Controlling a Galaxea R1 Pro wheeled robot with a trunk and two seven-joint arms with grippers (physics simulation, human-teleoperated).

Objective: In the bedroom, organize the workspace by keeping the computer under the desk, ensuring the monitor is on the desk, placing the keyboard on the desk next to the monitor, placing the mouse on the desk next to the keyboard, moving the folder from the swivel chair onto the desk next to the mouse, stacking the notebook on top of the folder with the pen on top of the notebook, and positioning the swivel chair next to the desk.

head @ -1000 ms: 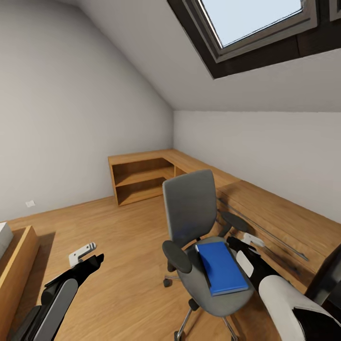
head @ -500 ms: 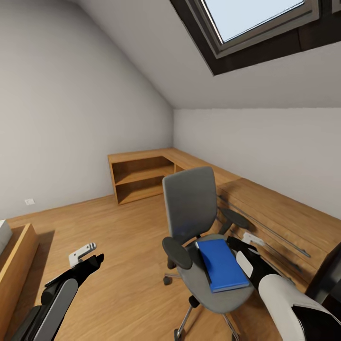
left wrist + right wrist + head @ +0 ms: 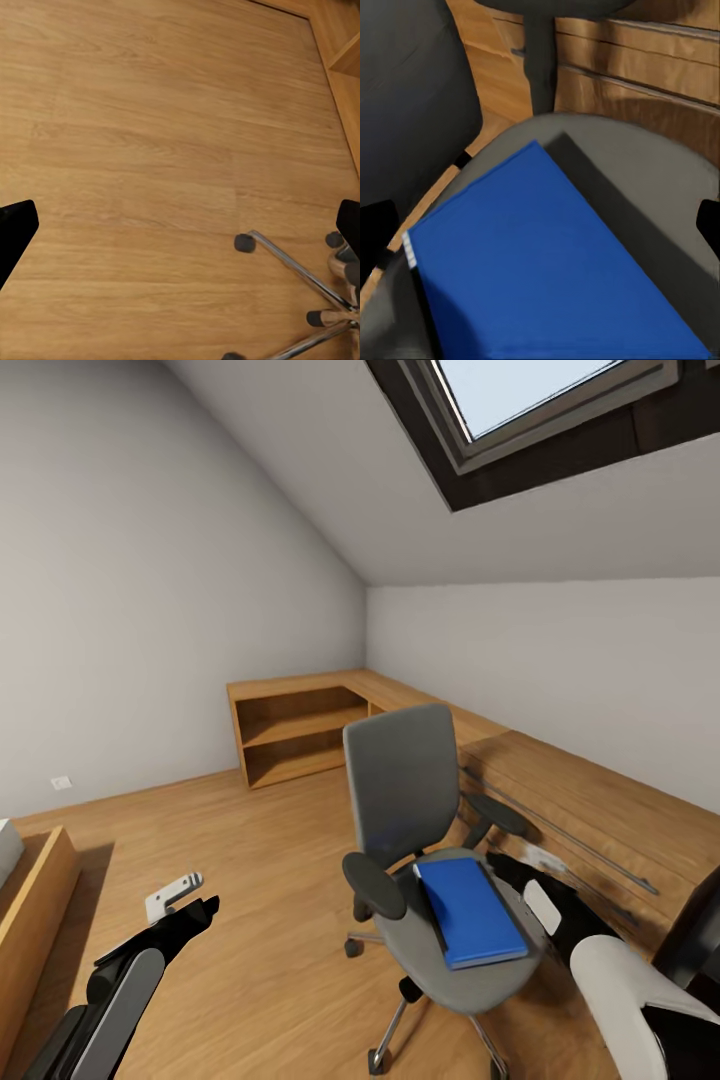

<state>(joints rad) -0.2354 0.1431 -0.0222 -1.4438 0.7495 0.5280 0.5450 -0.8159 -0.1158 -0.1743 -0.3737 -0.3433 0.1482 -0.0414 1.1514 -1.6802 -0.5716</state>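
a grey swivel chair (image 3: 420,830) stands on the wooden floor (image 3: 250,880) of an attic bedroom, its seat carrying a blue folder (image 3: 470,912) that lies flat, slightly askew, near the seat's right side. the robot's right pincer (image 3: 520,860) sits at the chair's right edge, just beside the folder and close to the right armrest (image 3: 497,818); in the right wrist view the folder (image 3: 547,262) lies between the two dark fingertips (image 3: 375,232), which stand wide apart at the frame's edges, released and gripping nothing. the chair back (image 3: 412,97) and the armrest post (image 3: 540,60) rise beyond the folder in that view, with the wooden drawer fronts (image 3: 660,67) behind. the left pincer (image 3: 185,900) hangs over bare floor well left of the chair, arm extended forward; the left wrist view shows its fingertips (image 3: 15,232) spread far apart, released, above the floorboards (image 3: 150,150), with the chair's chrome legs and castors (image 3: 300,277) nearby. a long built-in wooden desk (image 3: 580,800) runs along the right wall behind the chair, joining open shelving (image 3: 300,735) in the corner. a skylight (image 3: 540,410) cuts into the sloped ceiling above, and a wooden bed frame (image 3: 35,900) edges in at far left.
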